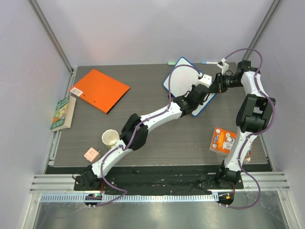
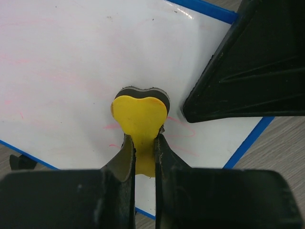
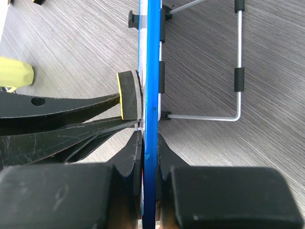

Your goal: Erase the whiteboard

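The whiteboard (image 1: 182, 78) is found just right of centre at the back of the dark wood-grain table (image 1: 162, 143), well apart from the orange folder (image 1: 100, 90) lying at the far left. Its blue rim is clamped between the fingers of the right gripper (image 3: 149, 143) (the board is seen edge-on in that wrist view, with a wire stand (image 3: 237, 71) on its back). A yellow heart-shaped eraser (image 2: 139, 112) is pinched tight by the left gripper (image 2: 143, 148), its dark felt pad pressed against the white face. Faint red marks (image 2: 183, 130) are seen just beside the eraser.
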Robot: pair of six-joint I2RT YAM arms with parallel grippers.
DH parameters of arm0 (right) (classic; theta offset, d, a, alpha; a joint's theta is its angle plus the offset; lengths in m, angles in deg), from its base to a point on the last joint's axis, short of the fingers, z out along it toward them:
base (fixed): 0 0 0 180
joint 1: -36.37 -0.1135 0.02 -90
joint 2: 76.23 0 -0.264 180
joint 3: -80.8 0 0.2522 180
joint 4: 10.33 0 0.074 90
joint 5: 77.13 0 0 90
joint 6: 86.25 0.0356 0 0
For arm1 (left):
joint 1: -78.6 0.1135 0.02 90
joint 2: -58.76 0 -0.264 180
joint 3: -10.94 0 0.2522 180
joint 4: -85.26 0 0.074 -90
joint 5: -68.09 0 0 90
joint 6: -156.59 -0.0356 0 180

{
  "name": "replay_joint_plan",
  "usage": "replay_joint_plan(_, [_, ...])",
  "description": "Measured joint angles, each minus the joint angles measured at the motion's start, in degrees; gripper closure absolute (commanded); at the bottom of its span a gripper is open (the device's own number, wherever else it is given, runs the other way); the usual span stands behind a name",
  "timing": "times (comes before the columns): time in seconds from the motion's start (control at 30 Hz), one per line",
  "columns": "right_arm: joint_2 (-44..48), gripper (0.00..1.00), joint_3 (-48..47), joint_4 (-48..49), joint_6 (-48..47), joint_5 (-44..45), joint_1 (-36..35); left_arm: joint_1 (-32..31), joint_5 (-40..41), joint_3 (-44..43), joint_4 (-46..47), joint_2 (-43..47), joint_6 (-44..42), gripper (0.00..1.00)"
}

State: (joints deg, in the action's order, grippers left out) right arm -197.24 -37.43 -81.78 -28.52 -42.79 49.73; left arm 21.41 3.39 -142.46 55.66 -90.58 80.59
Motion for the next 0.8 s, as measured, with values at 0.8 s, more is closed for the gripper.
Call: replay_joint_plan(0.8, [0.0, 0.99, 0.1, 0.2, -0.5, -0.8, 0.0, 2.4, 0.9, 16.6, 8.0, 7.1, 28.8, 1.00])
